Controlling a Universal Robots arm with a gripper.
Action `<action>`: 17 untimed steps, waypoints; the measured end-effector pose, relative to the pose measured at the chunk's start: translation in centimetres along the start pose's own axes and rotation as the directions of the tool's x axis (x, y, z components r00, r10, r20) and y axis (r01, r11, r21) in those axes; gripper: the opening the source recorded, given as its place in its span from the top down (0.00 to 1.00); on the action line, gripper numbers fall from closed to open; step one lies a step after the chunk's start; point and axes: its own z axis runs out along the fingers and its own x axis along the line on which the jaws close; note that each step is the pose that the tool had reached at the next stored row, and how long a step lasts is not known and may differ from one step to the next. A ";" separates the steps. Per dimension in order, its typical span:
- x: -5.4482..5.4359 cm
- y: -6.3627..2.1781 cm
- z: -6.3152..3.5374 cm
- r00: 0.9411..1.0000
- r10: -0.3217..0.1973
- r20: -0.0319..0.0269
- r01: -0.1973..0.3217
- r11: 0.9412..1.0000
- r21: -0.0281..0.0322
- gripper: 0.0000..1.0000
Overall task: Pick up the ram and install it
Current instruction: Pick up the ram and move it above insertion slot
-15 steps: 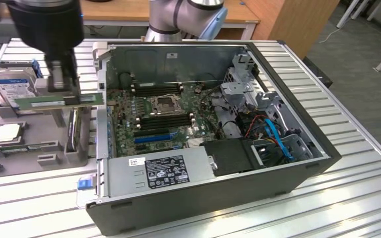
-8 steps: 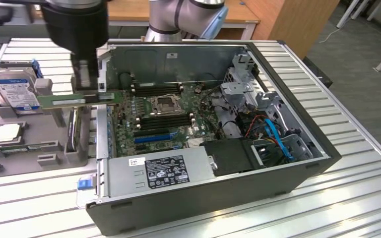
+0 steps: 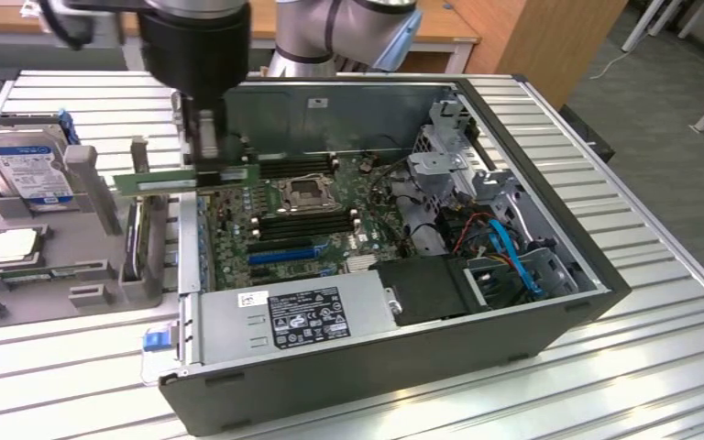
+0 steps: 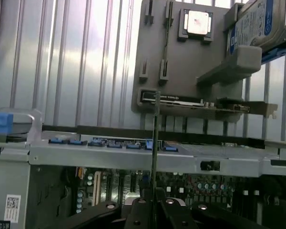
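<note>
Step in hand: carry, between pick and install.

- Gripper (image 3: 214,165) hangs by the side wall of the open computer case (image 3: 572,302) that lies toward the exterior view's left. Its fingers are closed on the ram (image 3: 157,182).
- The ram is a green stick held on edge with its long side level. One end reaches out past the case wall toward the grey parts fixture (image 3: 34,293). The other end lies over the edge of the motherboard (image 3: 327,243).
- In the wrist view the ram (image 4: 155,138) shows edge-on as a thin line rising out from between the fingers (image 4: 142,206). The grip looks off-centre, nearer the end over the motherboard.
- The stick is in the air and not seated in anything.
- Hard drive (image 3: 28,170) stands in the fixture, well apart from the gripper.

Judgement: the pick is done and the install is not. Black memory slots (image 3: 303,223) sit on either side of the CPU socket (image 3: 305,192). They run roughly parallel to the held stick, so little turning should be needed. Seating calls for the lower edge to sit squarely over one free slot, then a straight, even press.

Which slots are free, and whether the latches are open, cannot be made out from here.
</note>
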 end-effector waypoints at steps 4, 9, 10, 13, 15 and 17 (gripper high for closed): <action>0.1 -1.77 -0.08 1.000 -0.003 0.005 0.003 1.000 0.000 0.86; 0.2 -4.06 -0.20 1.000 -0.008 0.011 0.008 1.000 0.000 0.86; 0.2 -4.50 -0.22 1.000 -0.008 0.012 0.008 1.000 0.000 0.86; 0.3 -5.86 -0.29 1.000 -0.011 0.016 0.011 1.000 0.000 0.86; 0.4 -6.76 -0.34 1.000 -0.013 0.018 0.013 1.000 0.000 0.86; 0.4 -7.65 -0.38 1.000 -0.015 0.020 0.015 1.000 0.001 0.86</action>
